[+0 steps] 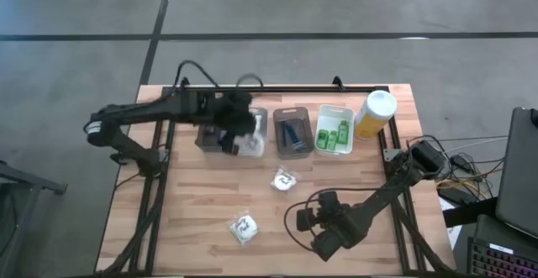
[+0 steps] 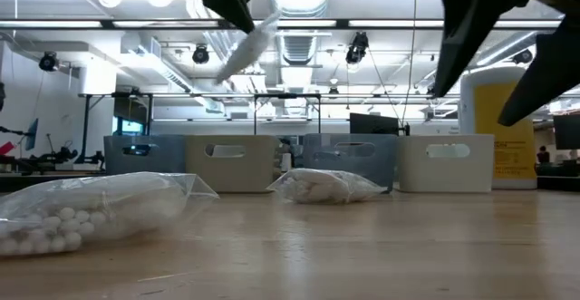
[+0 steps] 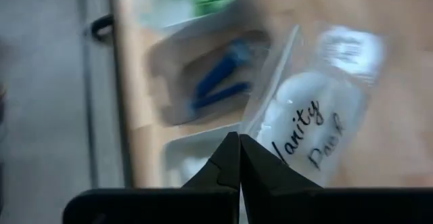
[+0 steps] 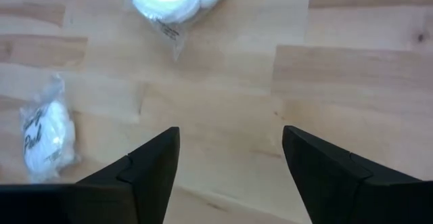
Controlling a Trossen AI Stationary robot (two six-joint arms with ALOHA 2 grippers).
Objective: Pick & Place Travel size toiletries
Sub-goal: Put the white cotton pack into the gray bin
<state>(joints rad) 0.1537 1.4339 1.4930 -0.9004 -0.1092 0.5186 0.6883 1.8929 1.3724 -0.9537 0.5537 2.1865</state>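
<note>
Left gripper (image 1: 236,135) hangs over the far-left part of the bench (image 1: 193,211), above the two leftmost trays. Its jaws are clenched on the corner of a held packet (image 3: 308,126), a clear bag of white contents with dark script; the low view shows that packet dangling in the air, clear of the bench top.

Trays, counted along the far edge: four. The dark tray (image 1: 208,133) is mostly hidden under the arm, contents not visible. The pale tray (image 1: 256,135) next to it shows something white at its near end; I cannot tell how many items. The grey tray (image 1: 293,132) holds blue razors (image 1: 292,131), at least two. The white tray (image 1: 334,129) holds green bottles (image 1: 334,135), about four; the exact count is not clear. A yellow bottle (image 1: 373,114) stands at the far-right corner, just beside the white tray.

Loose packets on the bench: two. The near packet (image 1: 244,228) lies left of centre toward the near edge; the middle packet (image 1: 284,180) lies at mid-bench.

Right gripper (image 1: 324,228) hovers near the near edge, right of centre, jaws released and empty.

Judgement: sorting is well advanced. One packet is in transit and two remain to be placed.
</note>
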